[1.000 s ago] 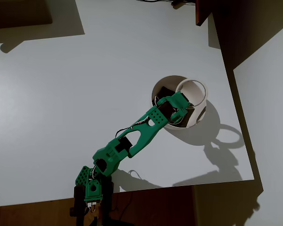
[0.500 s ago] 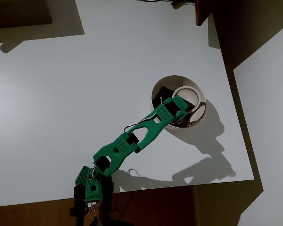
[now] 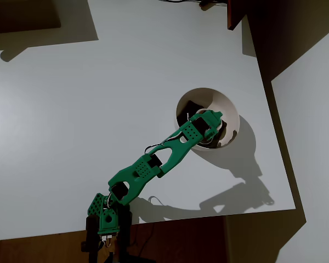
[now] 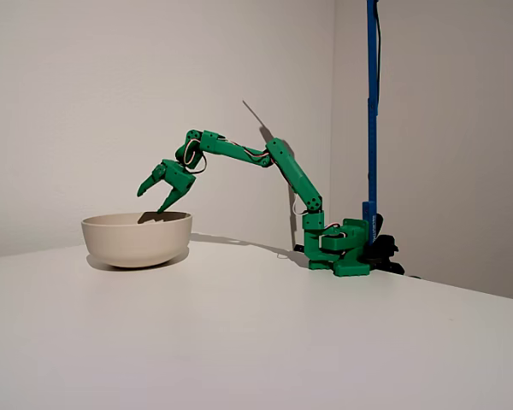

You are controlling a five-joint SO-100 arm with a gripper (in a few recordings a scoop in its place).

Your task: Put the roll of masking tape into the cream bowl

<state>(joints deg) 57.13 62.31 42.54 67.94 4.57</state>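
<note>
cream bowl [image 3: 230,112] holds dark pads [image 3: 189,108]; pincer [image 4: 152,200] spread above.

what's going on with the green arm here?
The green arm reaches over the cream bowl on the white table. Its gripper hangs just above the bowl's rim in the fixed view, jaws spread and holding nothing. Dark pads lie inside the bowl. The tape roll can only partly be made out now, so presumably it has dropped in under the gripper.
</note>
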